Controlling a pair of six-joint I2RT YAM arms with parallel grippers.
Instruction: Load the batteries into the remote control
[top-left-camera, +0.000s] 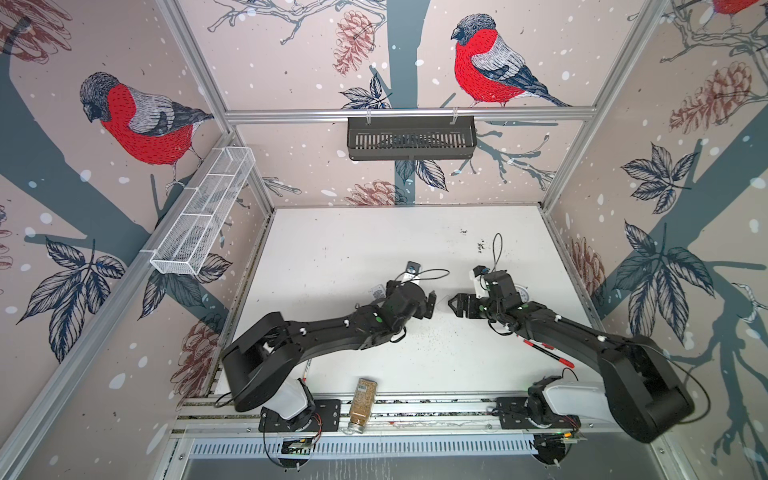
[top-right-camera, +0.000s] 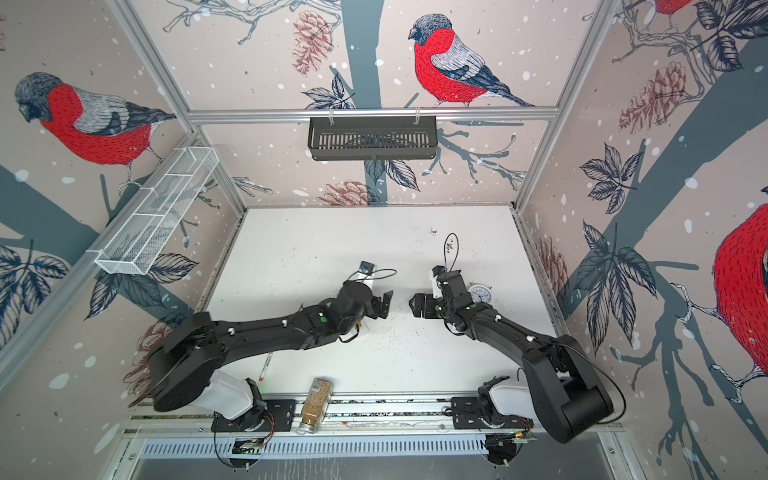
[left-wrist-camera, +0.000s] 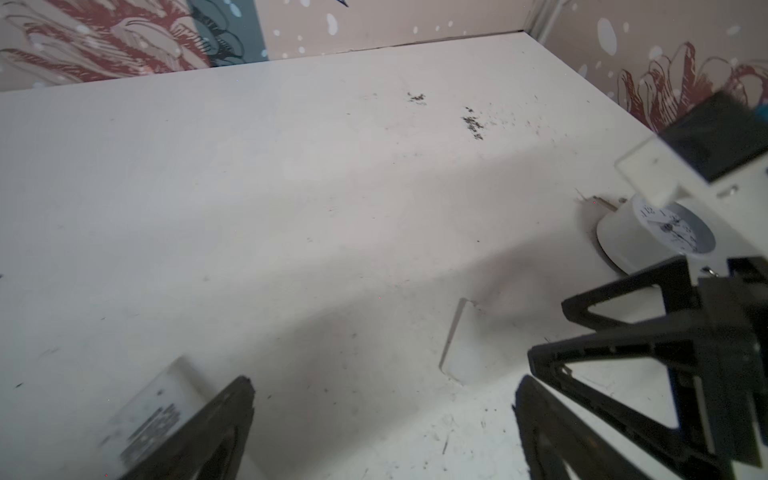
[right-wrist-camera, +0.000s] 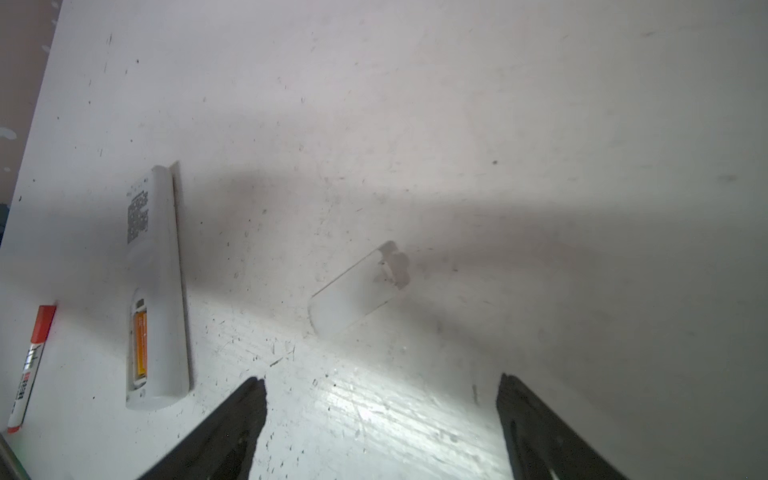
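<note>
Left tool and right tool, jaws spread and empty, faced each other above the table. A detached white cover lay between them. The remote control lay back-up near the left tool, with an orange battery in its open compartment.

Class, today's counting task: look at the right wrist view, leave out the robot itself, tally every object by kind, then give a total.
remote control, back up with its bay open: 1
orange battery showing in that bay: 1
battery cover, lying loose on the table: 1
red-capped pen: 1
Total: 4
</note>
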